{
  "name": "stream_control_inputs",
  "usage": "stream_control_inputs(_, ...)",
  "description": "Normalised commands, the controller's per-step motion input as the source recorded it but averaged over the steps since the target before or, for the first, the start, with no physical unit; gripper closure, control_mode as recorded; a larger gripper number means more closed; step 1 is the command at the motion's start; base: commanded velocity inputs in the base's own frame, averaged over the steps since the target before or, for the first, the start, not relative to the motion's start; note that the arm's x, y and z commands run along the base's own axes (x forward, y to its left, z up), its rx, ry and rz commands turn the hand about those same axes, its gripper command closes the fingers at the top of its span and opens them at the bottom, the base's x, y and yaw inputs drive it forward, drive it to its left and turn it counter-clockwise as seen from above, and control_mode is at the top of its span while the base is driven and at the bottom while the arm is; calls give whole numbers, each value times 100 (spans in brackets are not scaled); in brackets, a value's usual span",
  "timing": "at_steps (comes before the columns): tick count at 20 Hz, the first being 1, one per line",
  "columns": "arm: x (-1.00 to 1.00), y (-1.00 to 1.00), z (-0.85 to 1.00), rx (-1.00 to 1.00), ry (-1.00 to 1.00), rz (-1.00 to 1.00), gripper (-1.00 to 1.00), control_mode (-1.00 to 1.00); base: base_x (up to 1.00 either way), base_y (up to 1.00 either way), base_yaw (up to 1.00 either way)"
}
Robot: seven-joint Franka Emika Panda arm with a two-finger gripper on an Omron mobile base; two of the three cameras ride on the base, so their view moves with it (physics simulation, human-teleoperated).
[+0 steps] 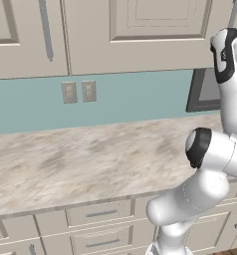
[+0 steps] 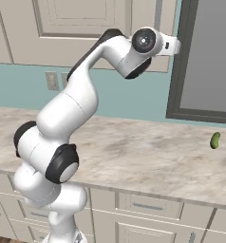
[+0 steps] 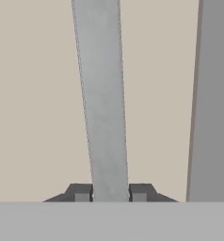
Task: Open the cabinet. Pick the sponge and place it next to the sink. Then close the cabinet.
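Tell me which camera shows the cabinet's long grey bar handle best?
The hand view: the long grey bar handle runs up the picture's middle, with the gripper shut on it. The right base view shows a short strip above the arm; the left base view just a sliver at the top.

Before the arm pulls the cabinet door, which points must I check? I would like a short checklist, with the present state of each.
1. Gripper shut on the handle: ok, fingertips sit on both sides of the bar.
2. Handle centred between the jaws: ok.
3. Cabinet door closed: ok, it appears flat against the cabinet front.
4. Countertop under the door's swing free: ok; the green pickle lies far to the right.
5. Sponge position inside: cannot tell.
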Motion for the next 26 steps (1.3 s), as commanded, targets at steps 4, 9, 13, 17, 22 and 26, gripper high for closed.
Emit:
stream_control_inputs(4, -3, 12, 0, 0, 0, 0, 100, -100, 0, 0, 0)
stream_control_inputs(9, -16, 25, 0, 0, 0, 0, 100, -100, 0, 0, 0)
stream_control_inputs(13, -29, 36, 0, 0, 0, 0, 100, -100, 0, 0, 0)
stream_control_inputs(17, -33, 43, 0, 0, 0, 0, 100, -100, 0, 0, 0)
stream_control_inputs(22, -38, 48, 0, 0, 0, 0, 100, -100, 0, 0, 0)
stream_control_inputs(26, -41, 47, 0, 0, 0, 0, 100, -100, 0, 0, 0)
